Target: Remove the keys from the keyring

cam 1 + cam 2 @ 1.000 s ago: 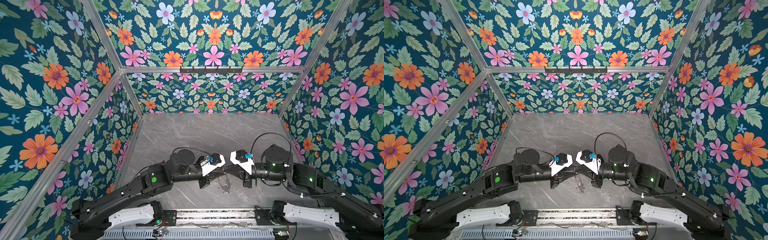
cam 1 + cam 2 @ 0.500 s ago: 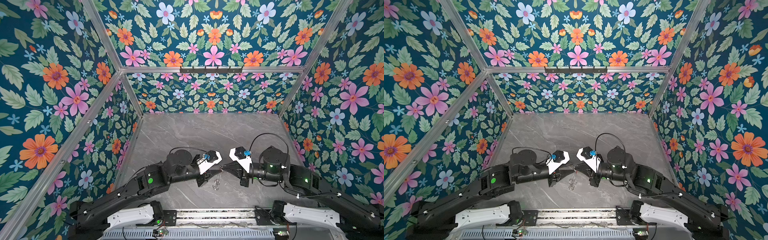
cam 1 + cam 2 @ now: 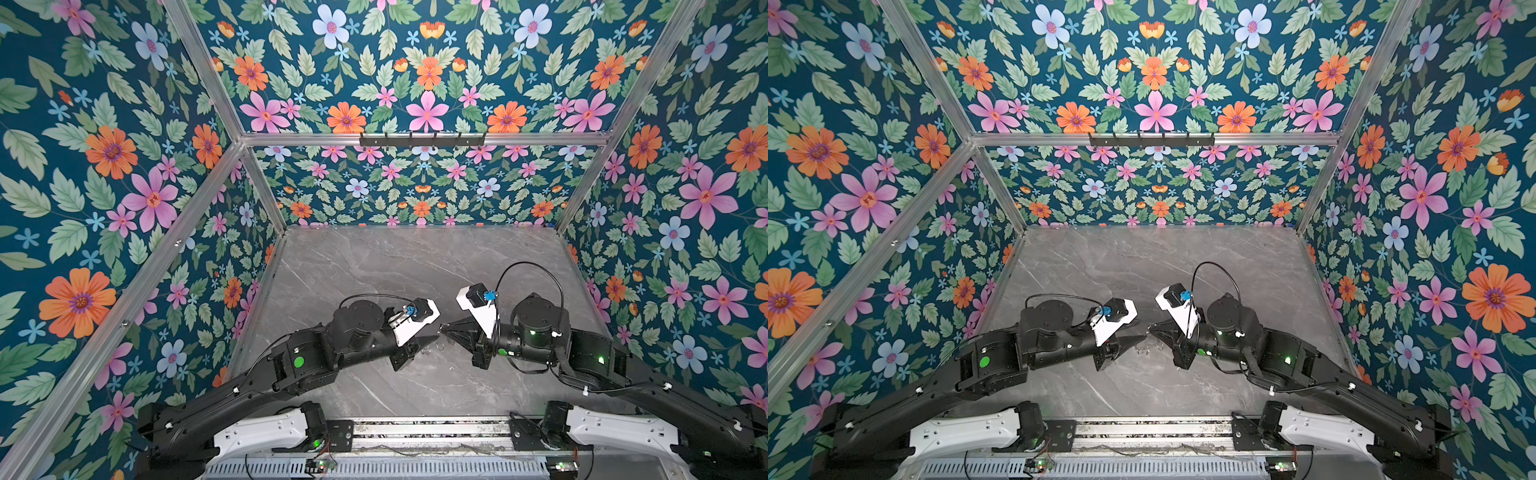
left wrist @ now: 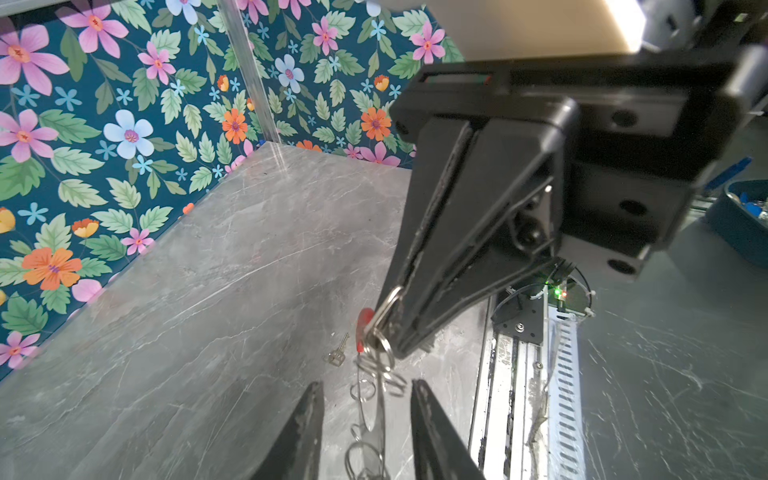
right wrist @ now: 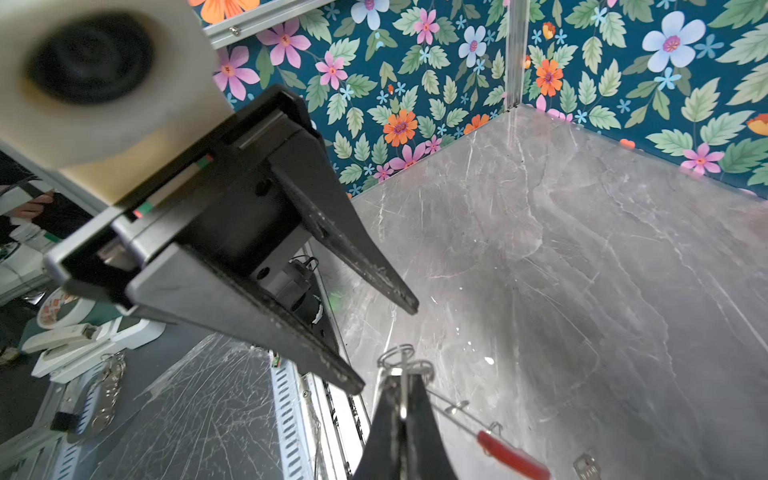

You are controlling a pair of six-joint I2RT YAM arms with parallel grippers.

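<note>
Left wrist view: keyring [image 4: 374, 399] dangles in line with the spread left gripper [image 4: 366, 383], pinched by the right gripper [image 4: 395, 345], three o'clock in both top views.

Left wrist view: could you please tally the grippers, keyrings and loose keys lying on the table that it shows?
Grippers: 2 (left gripper, right gripper)
Keyring, red-sleeved: 1
Loose key on the table: 1
Total: 4
</note>
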